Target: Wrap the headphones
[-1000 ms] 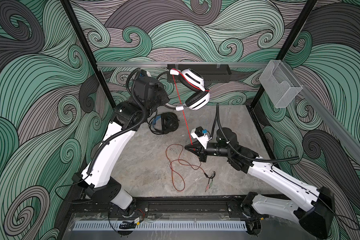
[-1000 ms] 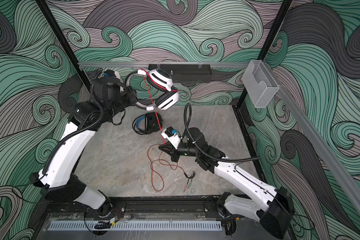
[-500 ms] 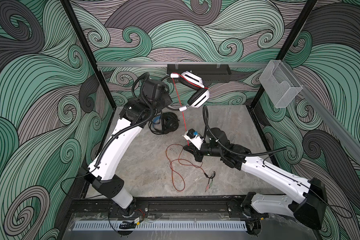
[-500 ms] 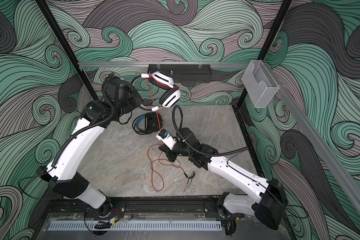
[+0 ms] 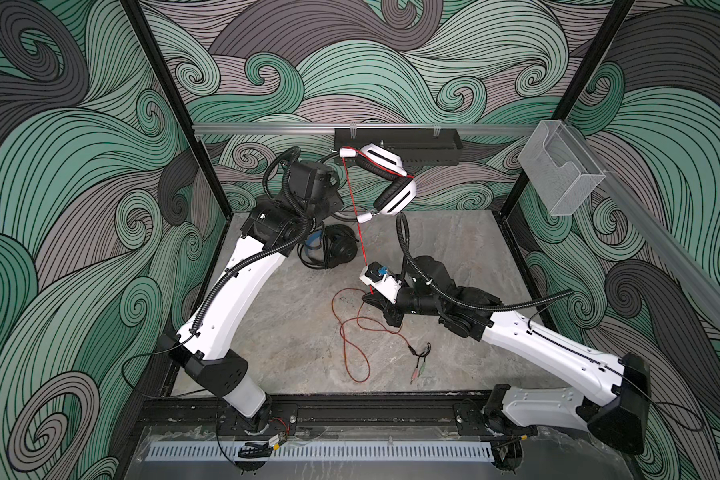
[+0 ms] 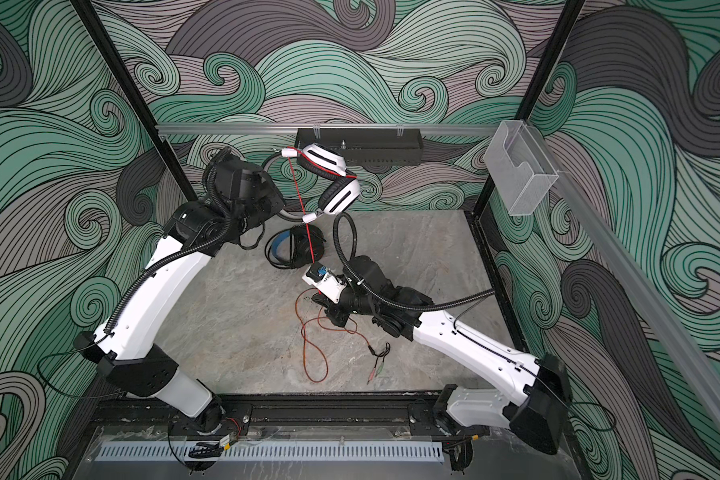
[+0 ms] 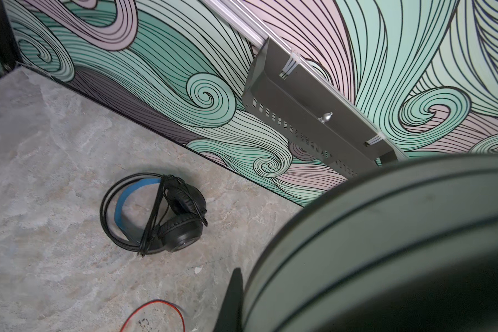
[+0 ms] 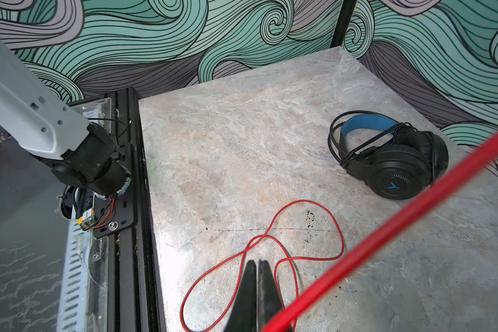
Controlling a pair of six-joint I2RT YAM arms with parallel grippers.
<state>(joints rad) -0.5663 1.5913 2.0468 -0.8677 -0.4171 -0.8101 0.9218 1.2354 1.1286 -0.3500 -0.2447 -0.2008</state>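
One headset wrapped, the second apparently just begun.
The black headset (image 5: 333,249) lies near the table's (image 5: 454,249) back edge, its cord wound round it. The left gripper (image 5: 336,204) clenches the white-and-black headset (image 5: 387,178) aloft, the right gripper (image 8: 258,290) pinches its red cord (image 5: 356,224) taut, and most slack lies unwound toward the front edge.

Raised headset (image 5: 385,178): in the air at the back — above the table (image 5: 466,237).
Lying headset (image 5: 337,251): on the table near the back, just right of my left arm (image 5: 242,291).
Cord (image 8: 400,220): slants from the raised headset down to my right gripper (image 8: 258,266), then loops on the table before it.
Plugs (image 5: 420,365): on the table — right of the loops.
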